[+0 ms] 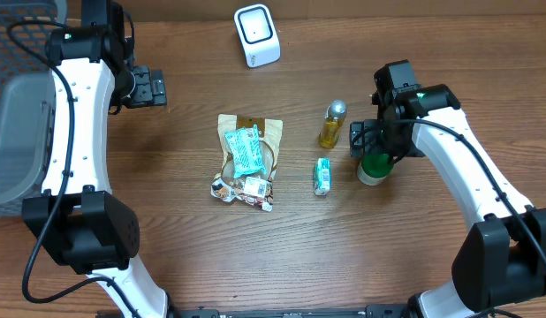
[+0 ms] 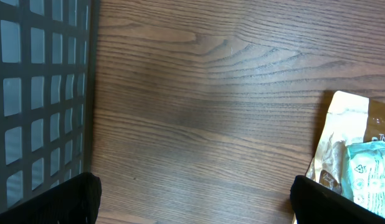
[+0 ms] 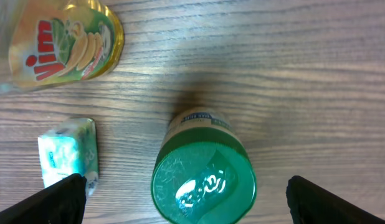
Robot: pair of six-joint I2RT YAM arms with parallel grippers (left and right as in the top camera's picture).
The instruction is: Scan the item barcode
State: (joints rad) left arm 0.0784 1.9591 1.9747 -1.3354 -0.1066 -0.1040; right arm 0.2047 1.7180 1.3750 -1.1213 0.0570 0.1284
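— So, from overhead first: where does everything sit?

— A white scanner (image 1: 256,34) stands at the far edge of the counter (image 1: 185,256). In the middle lies a tan pouch (image 1: 271,134) with a teal sachet (image 1: 246,150) on top, and a crumpled wrapper (image 1: 246,189) touches the pouch's near end. To the right a yellow bottle (image 1: 332,124) stands upright. A small packet (image 1: 322,176) is near it, and a green-lidded jar (image 1: 375,168) is just beside that.

— And the arms?

— The right end effector (image 1: 365,140) hangs over the jar, well apart from the scanner. The left end effector (image 1: 151,87) is far left, near a grey basket (image 1: 8,115), above bare wood. From up here I can't really tell how wide the right fingers stand.

— Left wrist view?

— The left end effector (image 2: 199,199) is spread wide and holds nothing. The basket's grid (image 2: 37,93) runs down the left edge. The pouch's corner (image 2: 342,130) shows at the right, with the sachet (image 2: 370,171) on it.

— Right wrist view?

— The jar (image 3: 202,177) stands lid up between the two fingers (image 3: 55,202). The right end effector (image 3: 186,199) is wide open, both fingers clear of the jar's sides. The bottle (image 3: 61,43) stands at top left. The small packet (image 3: 68,155) sits left of the jar, not touching it.
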